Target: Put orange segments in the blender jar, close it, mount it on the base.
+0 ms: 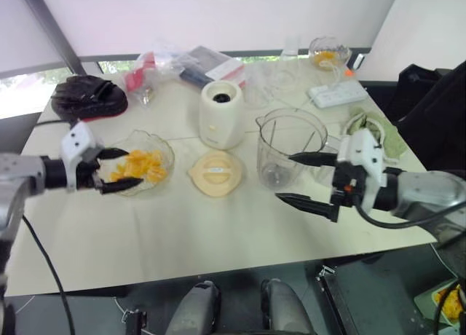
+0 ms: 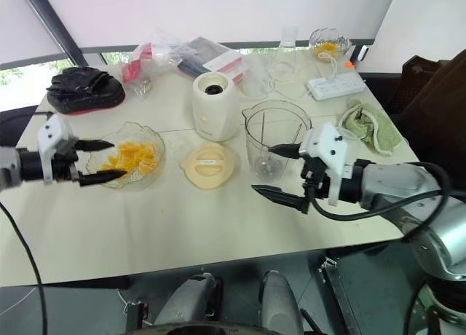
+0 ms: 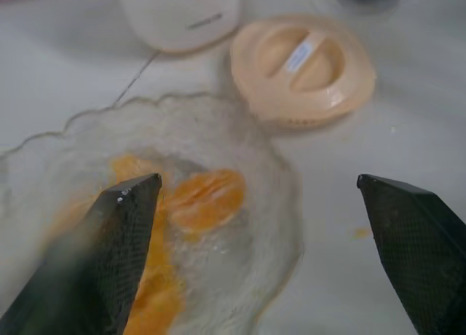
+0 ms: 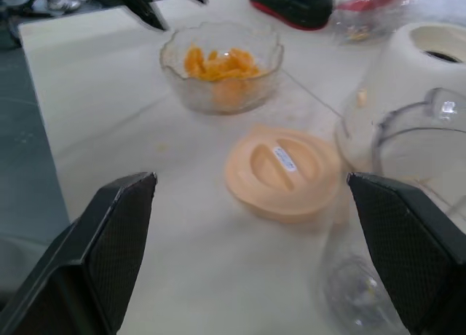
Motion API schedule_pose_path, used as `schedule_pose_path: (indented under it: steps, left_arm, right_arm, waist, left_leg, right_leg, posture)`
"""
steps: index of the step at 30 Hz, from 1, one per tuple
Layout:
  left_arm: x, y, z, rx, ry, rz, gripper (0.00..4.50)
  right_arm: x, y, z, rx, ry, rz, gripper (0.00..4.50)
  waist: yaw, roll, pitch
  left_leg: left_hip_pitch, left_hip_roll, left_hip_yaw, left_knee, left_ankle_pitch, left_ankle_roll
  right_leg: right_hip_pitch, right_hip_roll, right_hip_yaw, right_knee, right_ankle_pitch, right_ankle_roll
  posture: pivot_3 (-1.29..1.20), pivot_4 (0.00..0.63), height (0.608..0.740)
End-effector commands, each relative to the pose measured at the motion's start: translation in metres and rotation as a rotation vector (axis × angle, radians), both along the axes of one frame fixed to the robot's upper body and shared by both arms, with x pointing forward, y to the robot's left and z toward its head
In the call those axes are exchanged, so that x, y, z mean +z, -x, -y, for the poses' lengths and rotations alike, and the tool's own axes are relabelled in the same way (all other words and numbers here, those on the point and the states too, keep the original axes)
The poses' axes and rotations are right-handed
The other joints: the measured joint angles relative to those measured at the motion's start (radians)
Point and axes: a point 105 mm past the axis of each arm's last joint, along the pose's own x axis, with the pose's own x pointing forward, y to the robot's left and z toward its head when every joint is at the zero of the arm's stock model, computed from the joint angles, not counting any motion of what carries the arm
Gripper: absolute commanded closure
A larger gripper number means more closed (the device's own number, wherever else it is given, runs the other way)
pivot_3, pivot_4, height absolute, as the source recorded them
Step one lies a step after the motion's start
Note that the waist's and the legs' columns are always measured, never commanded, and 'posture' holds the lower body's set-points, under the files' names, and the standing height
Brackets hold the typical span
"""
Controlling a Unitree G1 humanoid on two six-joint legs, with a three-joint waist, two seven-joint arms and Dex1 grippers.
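A clear glass bowl [image 1: 166,147] of orange segments [image 1: 143,164] sits at the table's left. My left gripper [image 1: 135,167] is open, one finger over the bowl's near-left rim and the other just outside it; between its fingers is nothing. The peach lid [image 1: 215,172] lies flat in the middle, in front of the cream base [image 1: 221,114]. The empty clear blender jar [image 1: 290,147] stands upright to the right of the lid. My right gripper [image 1: 283,177] is open and empty, just in front of the jar, its upper finger across the jar's near wall.
A black mitt [image 1: 87,96] and plastic bags [image 1: 156,65] lie at the back left. Clear cups [image 1: 262,84], a small glass bowl [image 1: 328,54] and a power strip [image 1: 336,95] stand at the back right. A green cloth [image 1: 382,131] lies right of the jar.
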Motion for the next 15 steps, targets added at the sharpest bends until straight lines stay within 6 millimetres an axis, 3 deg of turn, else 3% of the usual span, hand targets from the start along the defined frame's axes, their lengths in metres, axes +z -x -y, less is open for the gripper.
schedule_pose_path:
  steps: [1, 6, 11, 15]
  left_arm:
    - [-0.002, -0.016, -0.008, -0.050, -0.095, 0.000, 0.00]
    - [-0.017, -0.040, 0.004, -0.137, -0.204, -0.020, 0.00]
    - [-0.045, -0.040, 0.008, -0.225, -0.339, -0.106, 0.00]
    - [-0.051, -0.040, 0.003, -0.246, -0.434, -0.111, 0.00]
  right_arm:
    - [0.004, 0.003, -0.010, 0.020, -0.012, 0.047, 0.10]
    - [-0.003, 0.004, -0.015, 0.004, -0.015, 0.047, 0.10]
    - [-0.008, 0.010, -0.017, -0.005, -0.012, 0.041, 0.10]
    - [-0.010, 0.013, -0.019, -0.020, -0.014, 0.041, 0.10]
  waist:
    - [-0.005, -0.001, 0.000]
    - [-0.007, -0.002, 0.000]
    - [-0.013, -0.002, 0.000]
    - [-0.013, -0.004, 0.001]
  left_leg:
    - [0.000, 0.000, 0.000, 0.000, 0.000, 0.000]
    - [-0.006, -0.001, 0.002, 0.002, 0.002, -0.004]
    - [-0.013, -0.001, 0.004, 0.003, 0.002, -0.004]
    - [-0.013, -0.001, 0.004, 0.003, 0.002, -0.004]
  right_leg:
    - [0.000, 0.000, 0.000, 0.000, 0.000, 0.000]
    - [-0.006, -0.001, 0.000, 0.001, 0.000, 0.001]
    - [-0.016, -0.001, 0.000, 0.005, 0.001, 0.002]
    - [-0.016, -0.001, 0.000, 0.007, 0.001, 0.002]
  posture:
    - [0.00, 0.150, 0.740]
    - [0.00, 0.150, 0.740]
    - [0.00, 0.150, 0.740]
    - [0.00, 0.150, 0.740]
